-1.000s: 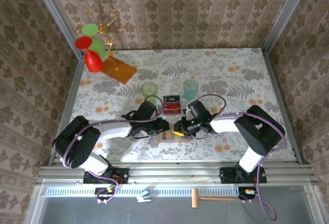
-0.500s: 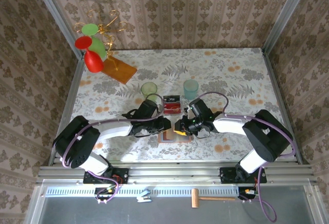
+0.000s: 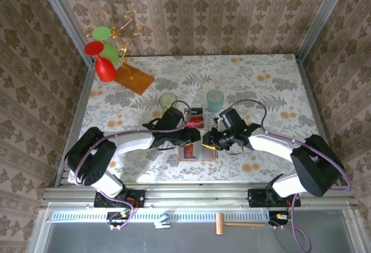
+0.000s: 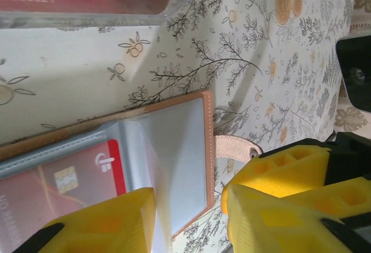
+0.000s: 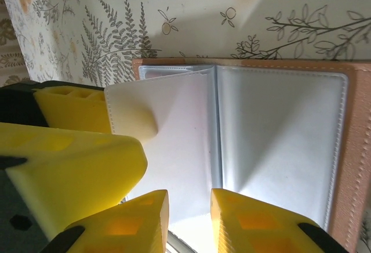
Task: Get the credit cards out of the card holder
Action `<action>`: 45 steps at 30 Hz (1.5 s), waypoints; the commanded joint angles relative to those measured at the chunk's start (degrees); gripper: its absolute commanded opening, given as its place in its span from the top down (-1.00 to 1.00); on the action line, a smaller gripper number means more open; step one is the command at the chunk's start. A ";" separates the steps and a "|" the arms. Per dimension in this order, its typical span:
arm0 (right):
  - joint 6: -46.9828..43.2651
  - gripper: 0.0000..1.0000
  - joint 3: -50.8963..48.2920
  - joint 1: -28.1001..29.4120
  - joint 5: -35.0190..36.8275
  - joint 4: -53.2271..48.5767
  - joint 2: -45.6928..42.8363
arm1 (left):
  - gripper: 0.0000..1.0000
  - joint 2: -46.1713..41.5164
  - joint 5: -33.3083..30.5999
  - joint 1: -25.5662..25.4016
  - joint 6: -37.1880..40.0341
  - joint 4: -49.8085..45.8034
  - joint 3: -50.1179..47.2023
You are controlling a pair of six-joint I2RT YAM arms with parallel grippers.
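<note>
Card holder [image 3: 197, 152] lies open just beneath both jaws. Your left gripper [image 4: 188, 202] has just widened and clamps nothing, so the red credit card [image 4: 64, 180] beside it stays sleeved. Right gripper [image 5: 189, 203] stands narrow over the clear sleeve [image 5: 174, 131]; whether it pinches, you cannot tell.

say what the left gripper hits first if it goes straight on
Most likely the clear sleeve of the card holder, right ahead of the left gripper, next to the red card tucked inside; whether they already touch is unclear.
</note>
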 commanded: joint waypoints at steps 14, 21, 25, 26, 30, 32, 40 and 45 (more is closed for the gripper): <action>-3.12 0.44 -4.19 -5.67 4.67 -9.59 -14.85 | 0.10 9.21 2.87 -3.17 0.72 -0.52 8.50; -3.02 0.42 -7.27 -7.54 4.92 -10.92 -19.63 | 0.09 12.69 3.43 -4.05 0.40 0.29 9.72; -2.86 0.42 -8.62 -7.77 4.87 -11.57 -21.40 | 0.09 13.94 3.65 -4.13 0.35 0.70 9.80; -2.76 0.42 -8.92 -7.90 4.91 -11.69 -21.75 | 0.09 14.03 3.68 -4.06 0.18 0.87 9.74; -2.33 0.41 -9.51 -7.90 4.93 -11.60 -22.86 | 0.09 13.87 3.81 -4.24 -0.11 1.32 9.72; -2.22 0.41 -9.50 -7.89 4.94 -11.32 -22.88 | 0.10 13.78 3.91 -4.19 -0.09 1.38 9.74; -1.34 0.42 -8.92 -7.90 4.01 -9.19 -21.43 | 0.10 11.06 3.71 -3.97 -0.19 1.46 9.63; -1.11 0.42 -7.48 -7.90 3.79 -8.46 -19.96 | 0.10 8.35 3.12 -3.38 0.29 0.82 9.08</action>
